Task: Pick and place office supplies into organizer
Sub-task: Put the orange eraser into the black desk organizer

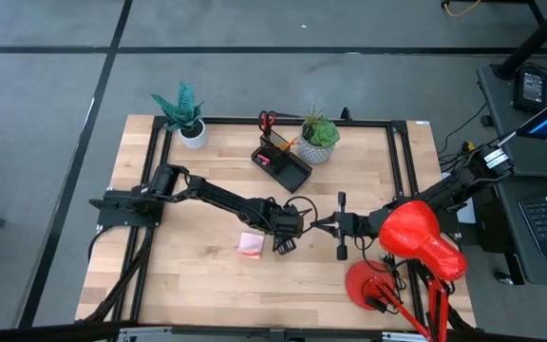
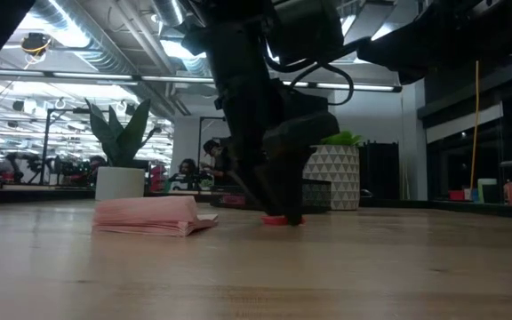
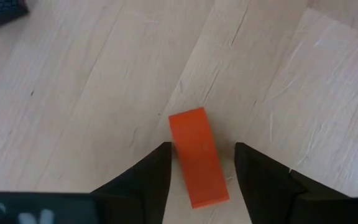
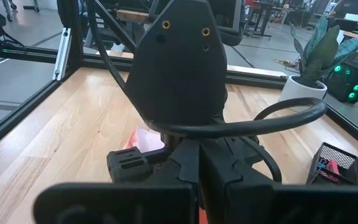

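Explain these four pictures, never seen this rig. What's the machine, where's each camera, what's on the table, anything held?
Two dark robot arms work at a light wooden table. One camera looks straight down, one sits at table height, and one rides on each wrist.

On the table: a small black rectangular organizer tray with red-handled scissors standing in it, two potted plants in white pots, a pink square sticky-note pad, and a red desk lamp at the right.

The left end effector is down at the table, its open fingers either side of a small orange-red rectangular eraser, not gripping it. The right end effector is shut and empty, close beside the left arm.
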Robot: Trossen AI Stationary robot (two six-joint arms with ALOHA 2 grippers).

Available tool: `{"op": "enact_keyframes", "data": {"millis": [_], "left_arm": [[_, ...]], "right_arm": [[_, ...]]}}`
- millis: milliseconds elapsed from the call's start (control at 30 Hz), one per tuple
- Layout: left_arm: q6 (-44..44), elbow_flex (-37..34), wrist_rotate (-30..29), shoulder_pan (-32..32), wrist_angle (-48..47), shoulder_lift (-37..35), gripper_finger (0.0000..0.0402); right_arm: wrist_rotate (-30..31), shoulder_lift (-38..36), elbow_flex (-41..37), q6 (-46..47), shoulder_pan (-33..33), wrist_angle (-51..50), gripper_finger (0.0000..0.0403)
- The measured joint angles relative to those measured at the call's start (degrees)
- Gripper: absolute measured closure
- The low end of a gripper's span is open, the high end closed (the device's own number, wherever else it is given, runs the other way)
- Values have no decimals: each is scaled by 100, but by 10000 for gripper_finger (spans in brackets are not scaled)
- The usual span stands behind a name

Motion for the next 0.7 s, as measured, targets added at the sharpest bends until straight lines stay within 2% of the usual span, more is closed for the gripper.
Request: {"op": "enact_keyframes", "data": {"millis": [400,700], "left_arm": [[368,-4,-28,-44,-6,7,314],[849,-4,-57,-115,-13,7,326]], "right_arm": [[-2,0,0,0,0,-1,395],[-2,0,0,145,0,-97,395]]}}
